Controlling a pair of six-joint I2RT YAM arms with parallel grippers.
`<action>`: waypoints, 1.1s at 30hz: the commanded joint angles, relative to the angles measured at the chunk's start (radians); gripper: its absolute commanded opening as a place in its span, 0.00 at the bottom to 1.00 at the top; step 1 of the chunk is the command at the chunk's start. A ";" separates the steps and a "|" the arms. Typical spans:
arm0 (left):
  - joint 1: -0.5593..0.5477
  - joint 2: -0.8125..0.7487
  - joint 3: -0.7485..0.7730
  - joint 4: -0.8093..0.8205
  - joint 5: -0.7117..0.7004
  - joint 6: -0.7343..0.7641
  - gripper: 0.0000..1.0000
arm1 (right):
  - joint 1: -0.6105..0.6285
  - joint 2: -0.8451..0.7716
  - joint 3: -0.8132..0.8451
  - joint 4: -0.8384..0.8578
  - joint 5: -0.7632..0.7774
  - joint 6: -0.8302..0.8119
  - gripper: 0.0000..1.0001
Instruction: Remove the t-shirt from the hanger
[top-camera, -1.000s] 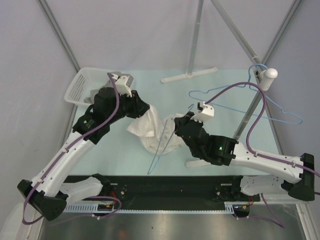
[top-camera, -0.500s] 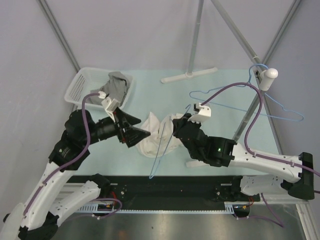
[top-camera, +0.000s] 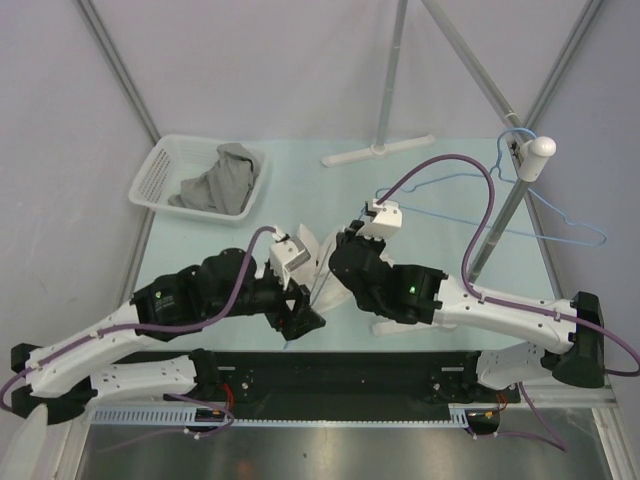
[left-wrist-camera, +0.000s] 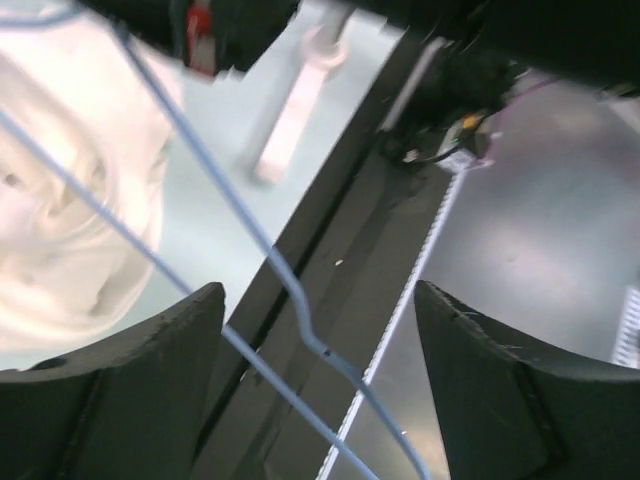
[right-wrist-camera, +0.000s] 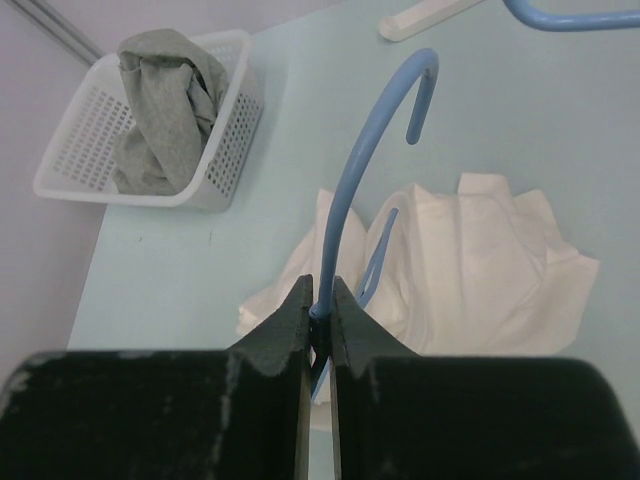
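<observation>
Right wrist view: my right pincer (right-wrist-camera: 320, 300) is clamped on the blue hanger (right-wrist-camera: 372, 130) neck, white t-shirt (right-wrist-camera: 480, 270) bunched on the table (right-wrist-camera: 180, 270) just below. Left wrist view: my left pincer (left-wrist-camera: 315, 305) spread wide, hanger wire passing between.

— Home, shop, lab?
— Lab. A robot test cell, by the look of it.
— Going by what?
— Plain grey walls (top-camera: 260, 60) braced with bare metal poles (top-camera: 118, 70). Two white arms (top-camera: 110, 335) bolted to a black rail (top-camera: 340, 365) at the near edge of a pale green table (top-camera: 300, 170). Loose purple cables (top-camera: 440, 160) looped over them. Bare metal sheet (top-camera: 330, 455) in front, small wires (top-camera: 215, 395) exposed.
</observation>
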 joint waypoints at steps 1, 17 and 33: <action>-0.130 -0.007 0.003 -0.117 -0.439 -0.026 0.77 | 0.003 -0.010 0.051 0.001 0.072 0.024 0.00; -0.160 0.034 -0.014 -0.172 -0.598 -0.069 0.00 | 0.012 -0.050 0.014 0.024 -0.005 0.007 0.08; -0.155 -0.150 0.106 -0.407 -0.747 -0.115 0.00 | 0.146 -0.214 -0.241 0.168 -0.224 -0.300 0.84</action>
